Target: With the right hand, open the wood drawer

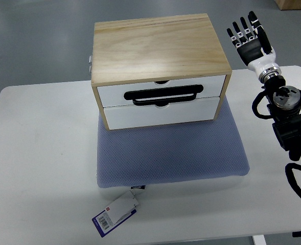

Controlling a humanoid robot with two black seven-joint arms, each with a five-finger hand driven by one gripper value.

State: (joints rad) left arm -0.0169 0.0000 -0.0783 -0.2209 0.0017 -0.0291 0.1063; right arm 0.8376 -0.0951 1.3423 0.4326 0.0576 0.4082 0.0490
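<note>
A light wood drawer box (155, 46) stands on a blue-grey mat (170, 153) on the white table (38, 153). It has two white drawer fronts, both shut. A black handle (164, 96) runs across the upper drawer front (160, 92); the lower drawer front (160, 115) sits just under it. My right hand (248, 35) is raised to the right of the box, beyond the table's far edge, fingers spread and straight, holding nothing. It is clear of the box and handle. The left arm does not show.
A white and blue tag (117, 213) hangs off the mat's front edge. My right arm's black joints and cables (293, 127) fill the right side of the table. Grey floor lies beyond the far edge. A tan box corner (296, 4) shows at top right.
</note>
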